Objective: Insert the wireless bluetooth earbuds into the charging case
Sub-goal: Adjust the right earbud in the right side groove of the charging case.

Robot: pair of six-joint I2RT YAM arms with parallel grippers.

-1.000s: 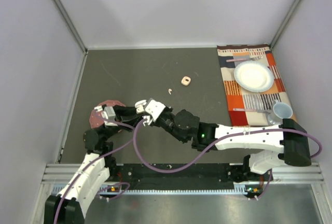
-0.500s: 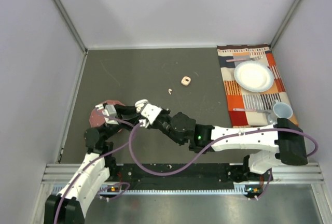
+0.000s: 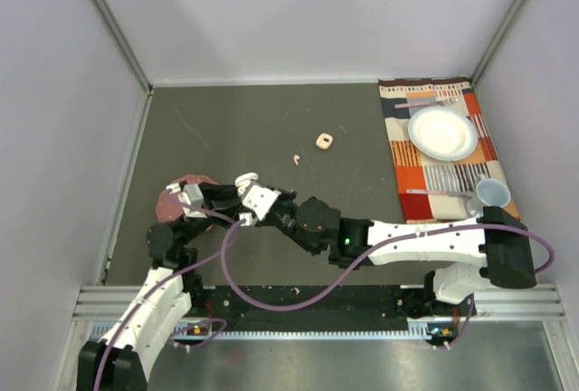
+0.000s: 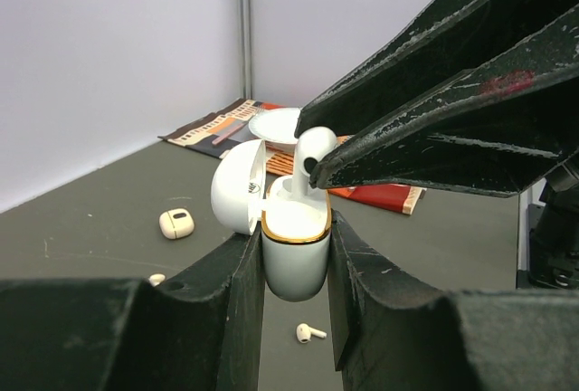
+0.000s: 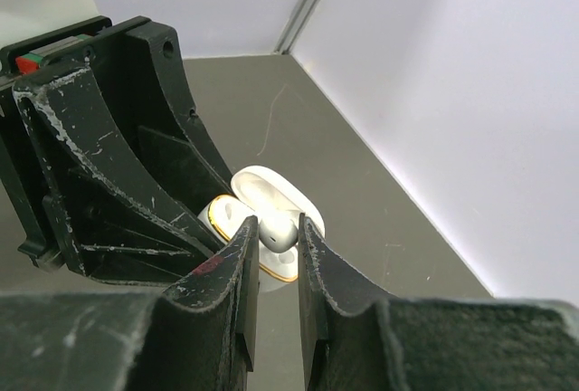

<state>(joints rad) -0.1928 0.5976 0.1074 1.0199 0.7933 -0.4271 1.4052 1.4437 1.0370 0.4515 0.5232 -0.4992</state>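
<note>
Right hand (image 5: pixel 277 228) leftward, earbud (image 4: pixel 313 150) at case (image 4: pixel 295 255) rim

This is a robotics lab test cell. The dark grey table (image 3: pixel 271 128) is boxed in by blank pale walls (image 3: pixel 54 92) joined with aluminium corner posts (image 3: pixel 109 20). Along the bottom of the top view, an aluminium rail (image 3: pixel 317 305) carries the left arm (image 3: pixel 154 305) and the right arm (image 3: pixel 425 239), both trailing purple cables (image 3: pixel 271 291). The striped placemat (image 3: pixel 425 178) at upper right (white plate (image 3: pixel 442 132), pale cup (image 3: pixel 491 194)) is a domestic touch.
</note>
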